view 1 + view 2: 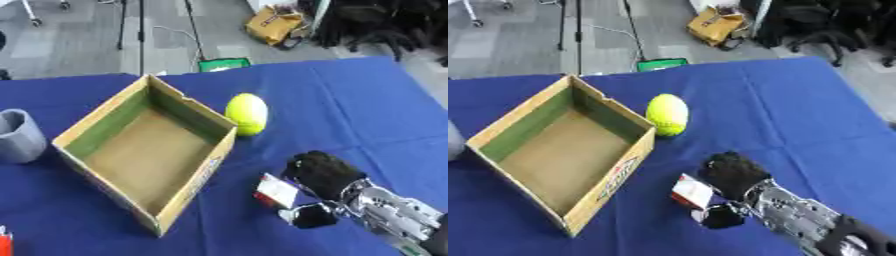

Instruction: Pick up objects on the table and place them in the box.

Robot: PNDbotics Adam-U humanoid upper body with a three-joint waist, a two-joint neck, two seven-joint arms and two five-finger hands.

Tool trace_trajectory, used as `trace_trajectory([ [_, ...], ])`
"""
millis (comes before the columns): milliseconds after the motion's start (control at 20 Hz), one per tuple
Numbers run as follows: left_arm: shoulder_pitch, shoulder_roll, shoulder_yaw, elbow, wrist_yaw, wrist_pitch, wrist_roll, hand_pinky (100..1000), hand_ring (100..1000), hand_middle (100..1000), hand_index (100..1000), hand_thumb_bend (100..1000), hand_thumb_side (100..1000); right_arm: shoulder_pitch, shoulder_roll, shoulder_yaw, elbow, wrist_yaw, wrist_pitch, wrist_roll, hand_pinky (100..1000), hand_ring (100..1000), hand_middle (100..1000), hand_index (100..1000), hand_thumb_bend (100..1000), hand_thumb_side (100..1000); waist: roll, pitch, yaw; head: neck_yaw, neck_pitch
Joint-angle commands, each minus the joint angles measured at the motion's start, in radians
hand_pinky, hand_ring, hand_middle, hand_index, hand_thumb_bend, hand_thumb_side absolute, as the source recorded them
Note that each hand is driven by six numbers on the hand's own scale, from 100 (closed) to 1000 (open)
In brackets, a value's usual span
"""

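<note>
An open cardboard box lies on the blue table, left of centre, with nothing inside it. A yellow-green ball rests just off the box's right wall. A small red and white carton lies near the front, right of the box. My right hand, in a black glove, comes in from the lower right and sits right against the carton, fingers curled at its far side and thumb at its near side. My left hand shows in neither view.
A grey cup stands at the left edge of the table. A small red thing peeks in at the lower left corner. Beyond the table's far edge lie a green object and a yellow bag on the floor.
</note>
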Motion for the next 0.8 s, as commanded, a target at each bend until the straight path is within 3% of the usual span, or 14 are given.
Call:
trace_trajectory([
  [50,-0.012,0.015,0.010,-0.015,0.001,0.002,0.003,930,890,873,945,100,1000,-0.007,-0.032,-0.021,-0.028,0.008,0.013,-0.011,869,877,640,783,299,852,0.003,-0.015,0.001,0.001,0.007],
  [150,-0.012,0.015,0.010,-0.015,0.001,0.002,0.003,930,890,874,945,100,1000,-0.006,-0.035,-0.022,-0.032,0.015,0.020,-0.019,866,873,618,774,292,845,0.003,-0.015,0.001,0.001,0.007],
  [200,-0.011,0.015,0.009,-0.015,0.001,0.002,0.003,930,890,874,945,100,1000,-0.008,-0.037,-0.025,-0.036,0.019,0.024,-0.027,852,844,537,737,269,827,0.003,-0.015,0.000,0.000,0.006],
  [250,-0.010,0.014,0.009,-0.015,0.001,0.003,0.002,930,890,874,945,100,1000,-0.009,-0.040,-0.027,-0.041,0.020,0.029,-0.037,852,844,537,737,269,827,0.003,-0.015,0.001,-0.001,0.005],
  [300,-0.010,0.014,0.009,-0.015,0.002,0.003,0.002,930,890,874,945,100,1000,-0.009,-0.043,-0.028,-0.044,0.021,0.033,-0.045,845,820,474,698,258,808,0.003,-0.015,0.001,-0.002,0.005],
  [800,-0.008,0.012,0.008,-0.015,0.002,0.005,0.001,930,890,875,944,100,1000,-0.018,-0.052,-0.033,-0.057,0.019,0.069,-0.124,817,768,358,613,208,760,0.003,-0.013,0.003,-0.008,0.003],
])
